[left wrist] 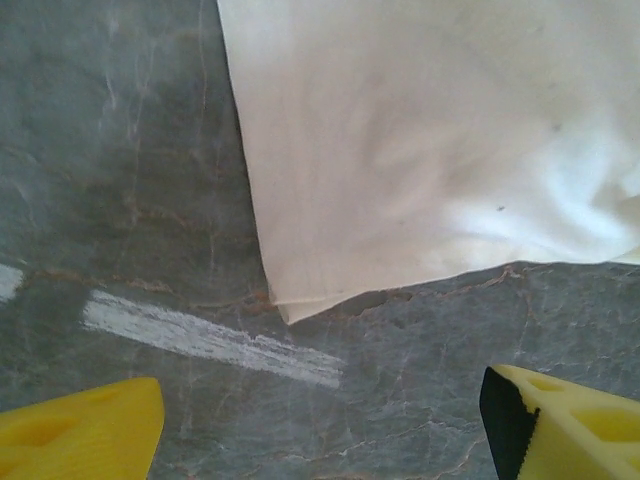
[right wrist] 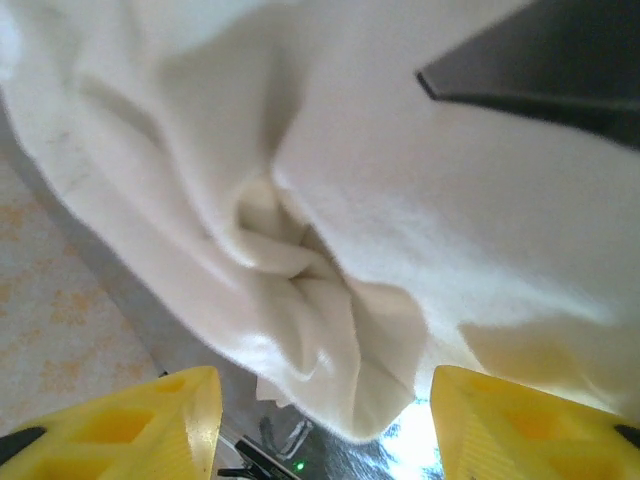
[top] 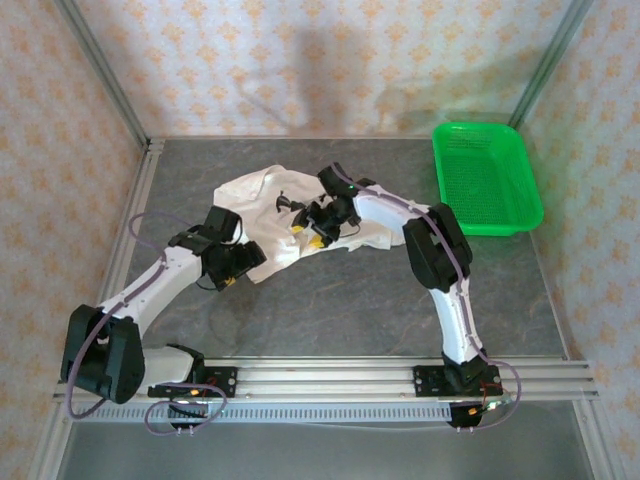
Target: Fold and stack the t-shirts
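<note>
Toward the far edge of the table [top: 350, 300], left of centre, the t-shirt [top: 262, 195] lies crumpled. Left gripper [left wrist: 320, 425]: fingers spread over bare table, just beside a t-shirt corner. Right gripper [right wrist: 320, 420]: fingers spread, bunched fold between them.

I can read no text, brand, label or number anywhere. The white cloth t-shirt [top: 260, 190] carries small black printed marks [top: 285, 203], at eleven o'clock from the middle of the top view, too small and blurred for me to make out as letters. The white chalky streak [left wrist: 200, 338] on the grey stone-patterned table [left wrist: 100, 150], at seven o'clock in the left wrist view, spells nothing.
</note>
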